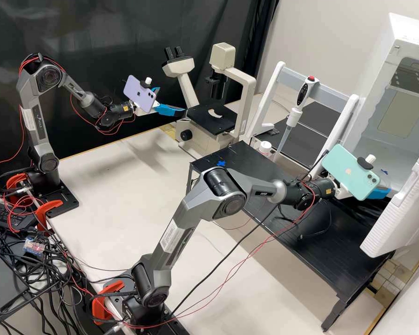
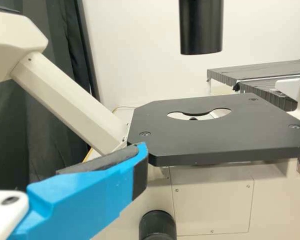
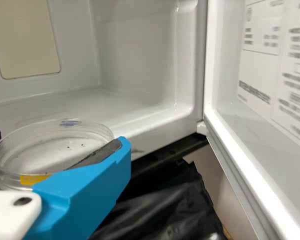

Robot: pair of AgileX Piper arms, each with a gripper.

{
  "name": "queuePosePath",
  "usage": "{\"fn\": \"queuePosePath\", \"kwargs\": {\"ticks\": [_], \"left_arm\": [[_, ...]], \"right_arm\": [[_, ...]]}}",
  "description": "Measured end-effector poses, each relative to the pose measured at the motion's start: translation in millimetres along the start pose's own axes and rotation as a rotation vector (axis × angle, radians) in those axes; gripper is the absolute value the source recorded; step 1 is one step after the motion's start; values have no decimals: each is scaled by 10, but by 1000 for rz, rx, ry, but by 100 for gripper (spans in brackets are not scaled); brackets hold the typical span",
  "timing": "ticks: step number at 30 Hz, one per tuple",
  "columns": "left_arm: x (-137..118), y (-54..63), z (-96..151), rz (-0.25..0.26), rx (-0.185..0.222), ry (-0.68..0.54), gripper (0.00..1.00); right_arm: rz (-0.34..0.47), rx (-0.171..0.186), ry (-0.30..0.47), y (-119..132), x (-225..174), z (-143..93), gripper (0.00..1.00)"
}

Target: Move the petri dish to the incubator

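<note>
Dish (image 3: 45, 152) is btwn the R gripper's (image 1: 378, 192) fingers, right at the mouth of the incubator (image 1: 407, 30), looks level to me. Fingers are closed in on its sides w/ the dish's width btwn them. Can't tell if it's over the chamber floor (image 3: 140, 107) or just short of it. Chamber opens out past the dish, back wall well apart from it. Door (image 1: 405, 200) is swung wide, w/ a gap btwn it and the nearer finger; front lip (image 3: 162, 127) of the chamber is near that fingertip tho. R arm is bent at the elbow, forearm about level out over the black table (image 1: 312, 253). L gripper (image 1: 171, 99) hangs near the scope stage (image 1: 207, 122), fingers apart, nothing btwn them, fingertip by the stage corner, can't tell if touching.
</note>
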Motion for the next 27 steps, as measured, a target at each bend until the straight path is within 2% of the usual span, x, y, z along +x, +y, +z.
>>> {"fn": "queuePosePath", "kwargs": {"ticks": [8,14,21,27], "left_arm": [[0,0,0,0,0,0,100],[0,0,0,0,0,0,100],[0,0,0,0,0,0,100],[0,0,0,0,0,0,100]], "right_arm": [[2,-45,6,-37,182,-23,0],[5,-62,11,-104,327,-73,0],[1,-77,5,-148,416,-92,0],[13,-75,-1,-181,535,-95,0]]}}
